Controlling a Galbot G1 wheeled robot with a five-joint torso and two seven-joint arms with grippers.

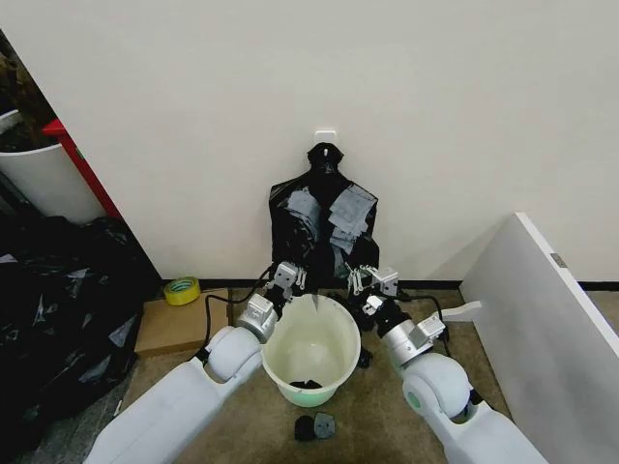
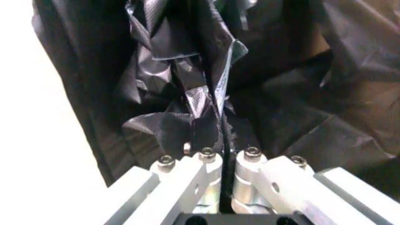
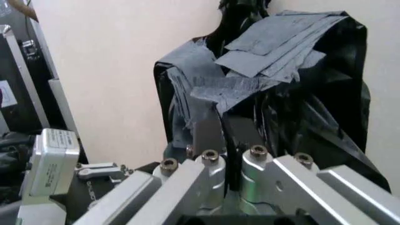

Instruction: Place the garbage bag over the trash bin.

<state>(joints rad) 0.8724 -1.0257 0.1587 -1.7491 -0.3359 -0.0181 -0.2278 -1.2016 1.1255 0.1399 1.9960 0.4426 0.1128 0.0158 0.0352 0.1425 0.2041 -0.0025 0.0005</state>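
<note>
The trash bin [image 1: 311,350] is a round white bucket with a cream inside, standing on the floor between my arms. A small black scrap lies at its bottom. The garbage bag [image 2: 212,93] is thin, glossy, wrinkled black film. It hangs just behind the bin's far rim, in front of the knot-topped bunch of black bags [image 1: 324,217] on the wall. My left gripper [image 1: 287,278] [image 2: 223,136] is shut on a fold of the bag at the rim's left side. My right gripper [image 1: 372,281] [image 3: 225,137] is shut on black film at the rim's right side.
A large white cylinder with red edging [image 1: 39,179] and a heap of black plastic [image 1: 58,300] fill the left. A cardboard box [image 1: 179,327] with a tape roll [image 1: 181,289] lies left of the bin. A white panel [image 1: 542,329] leans at the right. A black scrap [image 1: 314,426] lies before the bin.
</note>
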